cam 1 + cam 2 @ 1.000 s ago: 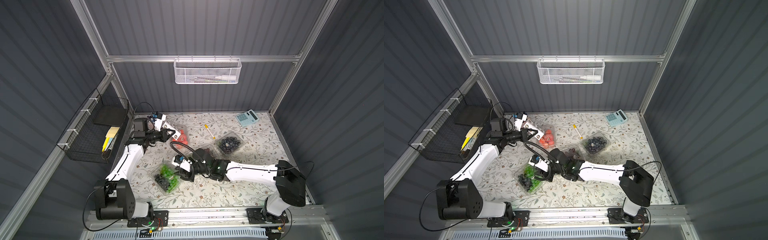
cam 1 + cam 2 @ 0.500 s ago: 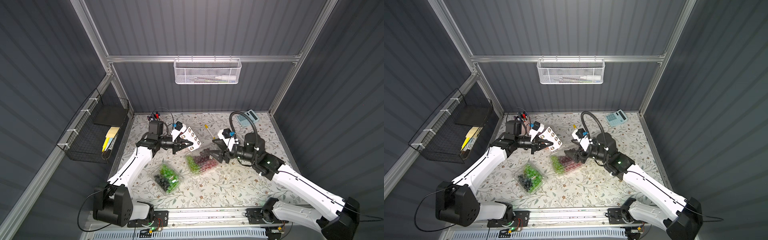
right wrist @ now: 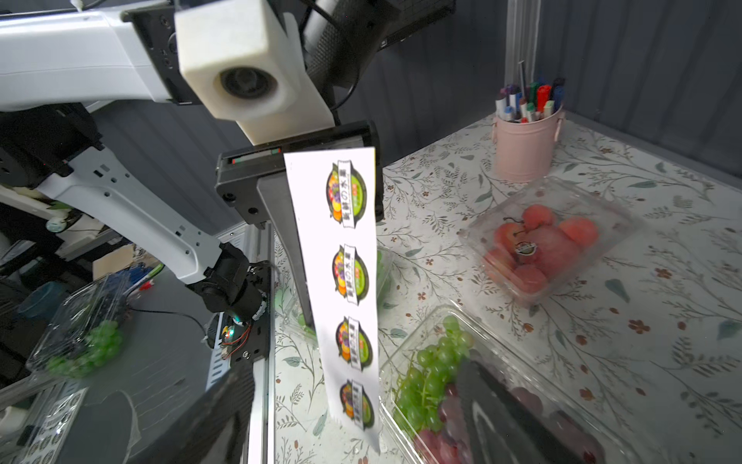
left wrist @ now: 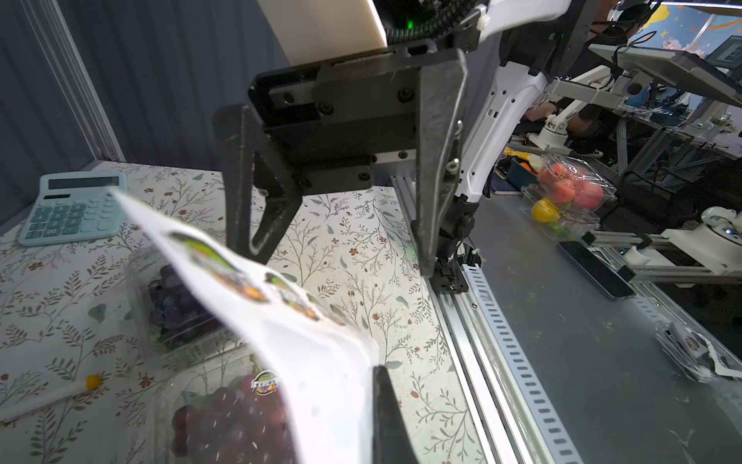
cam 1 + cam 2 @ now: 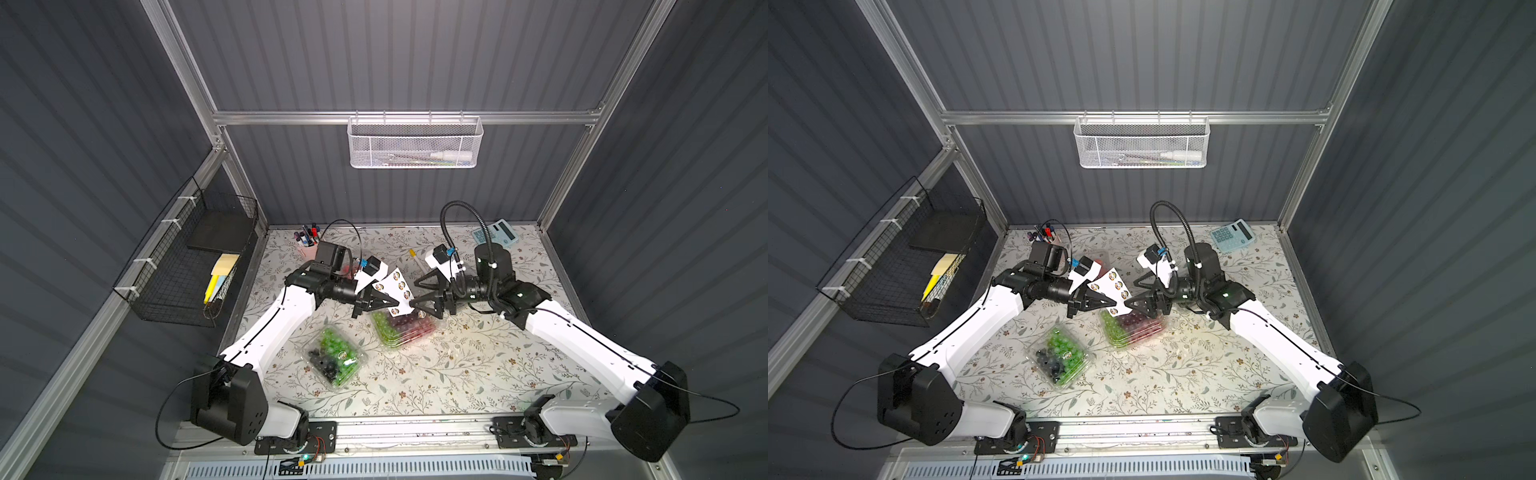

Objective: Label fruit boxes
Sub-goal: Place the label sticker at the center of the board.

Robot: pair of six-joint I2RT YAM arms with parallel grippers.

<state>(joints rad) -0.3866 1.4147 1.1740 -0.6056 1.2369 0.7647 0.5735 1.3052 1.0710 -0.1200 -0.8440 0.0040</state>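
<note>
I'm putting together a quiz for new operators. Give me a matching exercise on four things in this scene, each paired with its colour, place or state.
Things:
1. sticker sheet
2. calculator
3. pen cup
4. green-and-black grape box

Descriptions:
a. pink
b. nearest the front rail
c. clamped in the left gripper
d. light blue

Pairs: 1-c, 2-d, 3-a, 4-b

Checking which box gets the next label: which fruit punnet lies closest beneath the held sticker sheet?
The punnet of green and red grapes, just beneath the sticker sheet; the green-and-black grape punnet sits apart, nearer the arm bases.
</note>
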